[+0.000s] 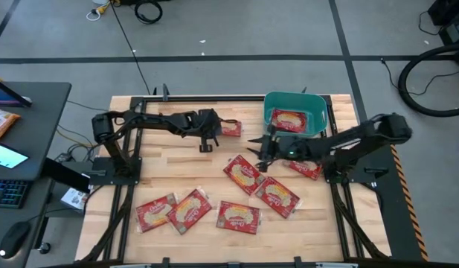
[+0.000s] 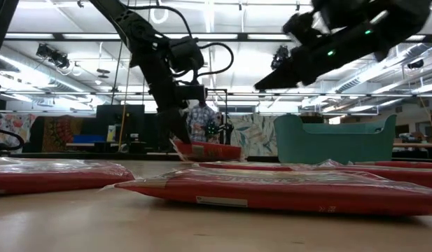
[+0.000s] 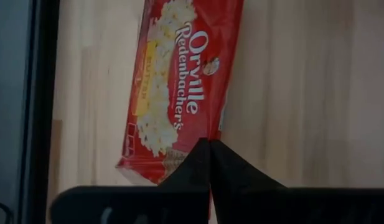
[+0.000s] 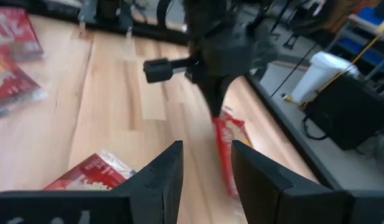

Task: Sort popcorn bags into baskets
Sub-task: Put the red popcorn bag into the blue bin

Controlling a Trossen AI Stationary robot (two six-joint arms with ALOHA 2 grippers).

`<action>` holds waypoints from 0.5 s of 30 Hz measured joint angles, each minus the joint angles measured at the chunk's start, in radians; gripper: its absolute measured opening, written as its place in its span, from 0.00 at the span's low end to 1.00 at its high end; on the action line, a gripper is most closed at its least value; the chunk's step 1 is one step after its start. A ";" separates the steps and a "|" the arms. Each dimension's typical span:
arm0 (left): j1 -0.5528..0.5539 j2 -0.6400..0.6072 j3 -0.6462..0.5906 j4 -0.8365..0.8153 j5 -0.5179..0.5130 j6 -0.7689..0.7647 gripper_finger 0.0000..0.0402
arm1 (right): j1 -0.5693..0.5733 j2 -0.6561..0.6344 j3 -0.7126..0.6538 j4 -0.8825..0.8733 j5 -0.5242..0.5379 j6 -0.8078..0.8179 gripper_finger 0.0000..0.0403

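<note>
Left gripper (image 1: 211, 139) pinching bag (image 1: 230, 127) edge, one end lifted off table — bin (image 1: 294, 112) at its 3 o'clock. Right gripper (image 1: 257, 147) spread, empty. Next — release bag onto table.

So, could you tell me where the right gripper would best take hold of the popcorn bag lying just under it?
Probably from straight above, on a short end edge. That popcorn bag lies flat on the table, so only its thin crimped rim fits between the fingers. The right gripper hangs open above it, holding nothing.
</note>
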State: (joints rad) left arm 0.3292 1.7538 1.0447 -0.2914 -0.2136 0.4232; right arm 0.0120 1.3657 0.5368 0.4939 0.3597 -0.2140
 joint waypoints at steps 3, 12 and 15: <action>-0.021 0.000 0.000 -0.004 -0.012 -0.023 0.00 | -0.013 0.098 0.051 -0.001 -0.011 -0.006 0.35; -0.047 -0.027 0.002 -0.069 -0.011 -0.109 0.00 | -0.042 0.355 0.190 -0.001 0.020 -0.089 0.43; -0.055 -0.043 0.002 -0.087 0.004 -0.141 0.00 | -0.048 0.416 0.235 -0.002 0.038 -0.106 0.50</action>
State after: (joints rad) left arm 0.2746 1.7107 1.0462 -0.3787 -0.2095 0.2824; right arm -0.0358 1.7820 0.7716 0.4917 0.3977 -0.3204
